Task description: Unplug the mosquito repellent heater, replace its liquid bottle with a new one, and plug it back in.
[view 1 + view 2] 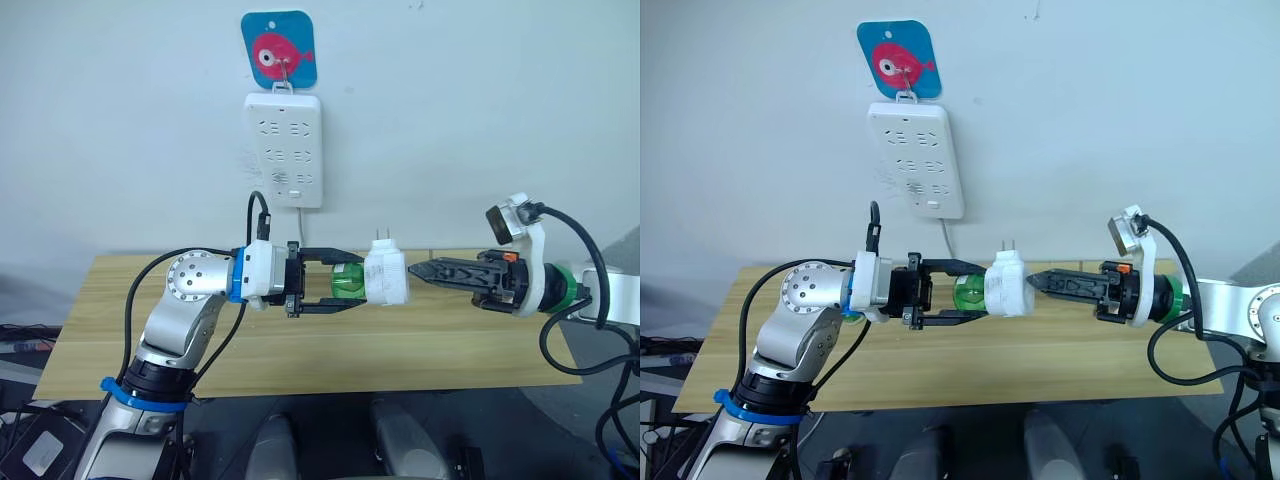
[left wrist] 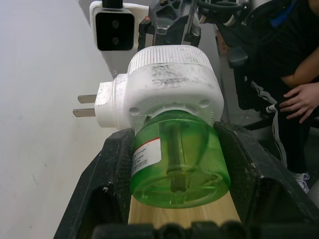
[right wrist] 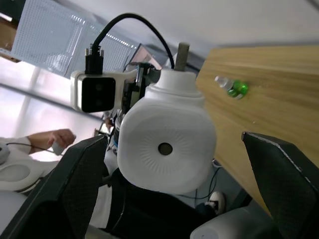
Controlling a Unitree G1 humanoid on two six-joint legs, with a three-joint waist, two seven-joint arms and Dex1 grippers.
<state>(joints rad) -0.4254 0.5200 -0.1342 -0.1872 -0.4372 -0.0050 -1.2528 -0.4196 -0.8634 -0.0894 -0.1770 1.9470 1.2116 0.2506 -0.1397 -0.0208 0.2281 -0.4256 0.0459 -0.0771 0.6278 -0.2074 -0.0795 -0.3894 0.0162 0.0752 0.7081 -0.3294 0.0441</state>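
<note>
The mosquito repellent heater (image 1: 386, 277) hangs in mid-air above the table, unplugged, its two prongs pointing up. A green liquid bottle (image 1: 347, 282) is still fitted in its left end. My left gripper (image 1: 355, 281) is shut on that bottle; in the left wrist view both fingers (image 2: 107, 169) press against the bottle's sides (image 2: 179, 159). My right gripper (image 1: 415, 270) is just to the right of the heater, open, with its fingers (image 3: 82, 169) spread wide of the heater's vented face (image 3: 167, 144) and not touching it. Another small green bottle (image 3: 232, 87) lies on the table.
The white multi-socket power strip (image 1: 284, 150) hangs on the wall under a blue fish hook (image 1: 279, 50), above and behind the heater. The wooden table (image 1: 300, 350) runs under both arms. A person's hand (image 2: 299, 99) shows off to the side.
</note>
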